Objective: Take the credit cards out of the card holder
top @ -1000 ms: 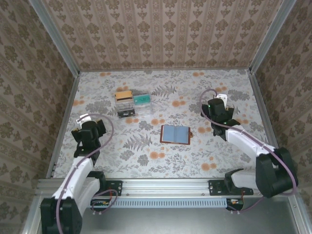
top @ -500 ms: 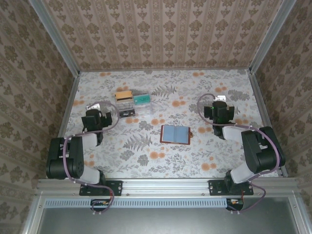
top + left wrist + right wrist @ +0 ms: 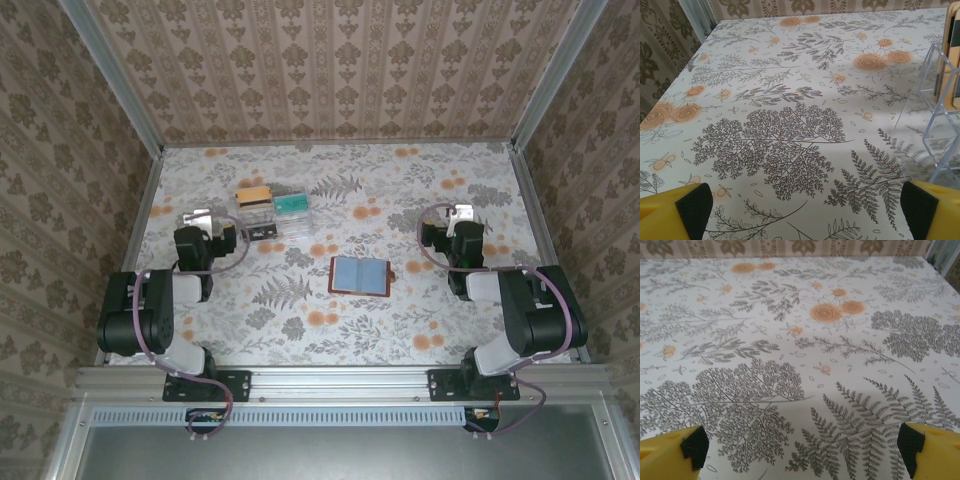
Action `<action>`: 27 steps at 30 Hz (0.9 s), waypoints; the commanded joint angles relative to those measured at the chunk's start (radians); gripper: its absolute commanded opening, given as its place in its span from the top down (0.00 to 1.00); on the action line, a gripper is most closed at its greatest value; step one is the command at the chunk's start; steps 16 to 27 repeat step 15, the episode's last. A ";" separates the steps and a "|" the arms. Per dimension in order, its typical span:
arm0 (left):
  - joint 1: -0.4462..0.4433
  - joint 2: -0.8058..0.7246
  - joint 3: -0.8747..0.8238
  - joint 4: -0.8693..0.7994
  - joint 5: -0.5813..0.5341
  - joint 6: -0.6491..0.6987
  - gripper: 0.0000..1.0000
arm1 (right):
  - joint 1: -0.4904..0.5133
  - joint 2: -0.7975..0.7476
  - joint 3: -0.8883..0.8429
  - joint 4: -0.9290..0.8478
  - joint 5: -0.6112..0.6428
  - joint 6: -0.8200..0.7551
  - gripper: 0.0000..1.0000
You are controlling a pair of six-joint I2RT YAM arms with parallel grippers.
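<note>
The card holder (image 3: 360, 275) stands on the tabletop (image 3: 300, 330) between the left gripper (image 3: 198, 218) and the right gripper (image 3: 460, 213), close to the left one, so its slots face upward. Both grippers stand fully apart, holding nothing.

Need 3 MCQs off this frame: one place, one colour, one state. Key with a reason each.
1. Where is the card holder?
A. back-right corner
B. left of the table's centre
C. against the right wall

2. What colour is the holder itself?
A. red
B. green
C. clear

3. How are the left end effector and right end effector?
A. both open, empty
B. both shut
C. left shut on the card holder

Key:
1 B, the top view shows it standing left of mid-table.
2 C, it is made of clear plastic.
3 A, each wrist view shows it spread wide with nothing between.
</note>
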 commanded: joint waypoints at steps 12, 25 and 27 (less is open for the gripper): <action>-0.014 0.003 0.011 0.022 0.010 0.035 0.00 | -0.002 0.005 -0.005 0.067 -0.036 0.010 0.00; -0.014 0.004 0.010 0.026 0.009 0.036 0.00 | -0.003 0.005 -0.006 0.068 -0.036 0.010 0.00; -0.014 0.004 0.010 0.026 0.009 0.036 0.00 | -0.003 0.005 -0.006 0.068 -0.036 0.010 0.00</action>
